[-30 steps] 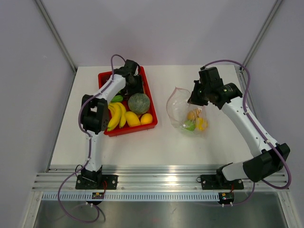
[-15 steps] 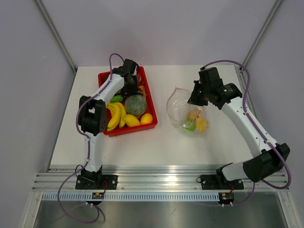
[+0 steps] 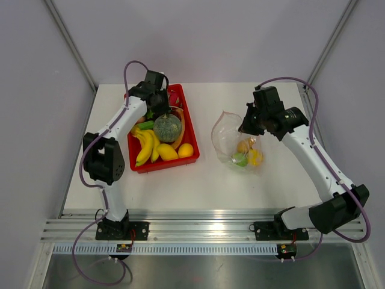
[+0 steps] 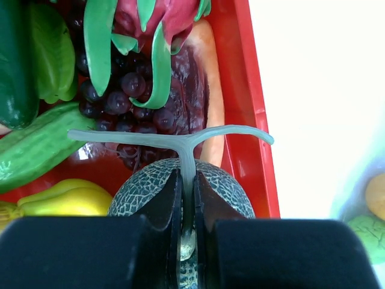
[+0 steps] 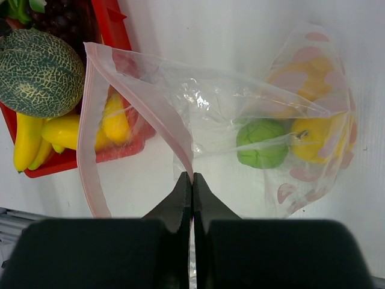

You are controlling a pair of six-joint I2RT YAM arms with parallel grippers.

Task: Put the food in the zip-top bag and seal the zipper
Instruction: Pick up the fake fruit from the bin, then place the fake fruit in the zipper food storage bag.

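The grey-green netted melon (image 3: 168, 127) hangs over the red tray (image 3: 190, 124); my left gripper (image 4: 187, 191) is shut on its pale T-shaped stem (image 4: 187, 144) and holds it up. The melon also shows in the left wrist view (image 4: 138, 189) and the right wrist view (image 5: 41, 73). The clear zip-top bag (image 3: 231, 141) lies right of the tray, mouth open toward it. My right gripper (image 5: 192, 180) is shut on its pink zipper strip (image 5: 171, 129) and lifts the mouth edge. A green fruit (image 5: 260, 142) and yellow fruits (image 5: 314, 139) lie inside the bag.
The tray holds bananas (image 3: 146, 146), a yellow lemon (image 3: 185, 150), dark grapes (image 4: 129, 96), a cucumber (image 4: 33, 153), green leaves and a pink dragon fruit (image 4: 159, 18). The tray's right wall (image 4: 249, 102) stands between melon and bag.
My left gripper has closed on the melon's stem and lifted it, moving left and back over the tray. The right gripper and bag have stayed put.
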